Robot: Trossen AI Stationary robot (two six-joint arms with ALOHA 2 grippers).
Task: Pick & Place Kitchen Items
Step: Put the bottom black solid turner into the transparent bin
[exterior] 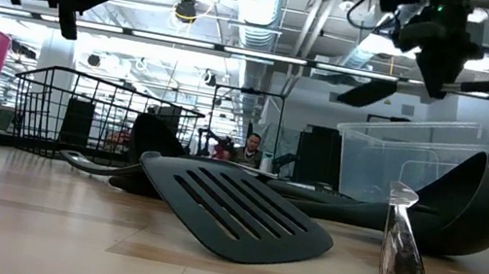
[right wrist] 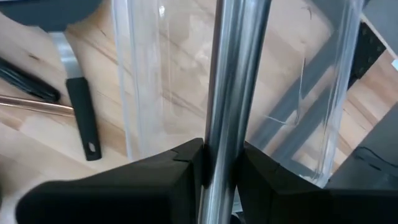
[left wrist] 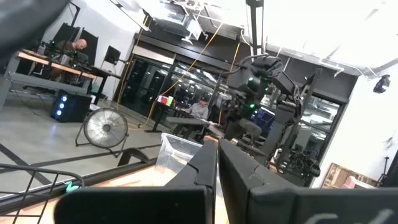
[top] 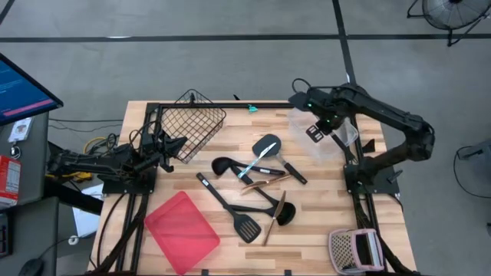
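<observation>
A shiny silver utensil handle (right wrist: pixel 231 93) is sitting pinched between the right gripper (right wrist: pixel 217 168) fingers, over the clear plastic bin (top: pixel 326 134) at two o'clock on the table (top: pixel 322 215). The right arm is reaching in, bent. The left gripper (top: pixel 178 144) is waiting at nine o'clock, fingers pressed together, holding nothing.

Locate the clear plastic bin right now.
The clear plastic bin sits at the table's far right in the high view, right of the utensil pile, directly under the right gripper, which holds a silver utensil handle over it.
</observation>
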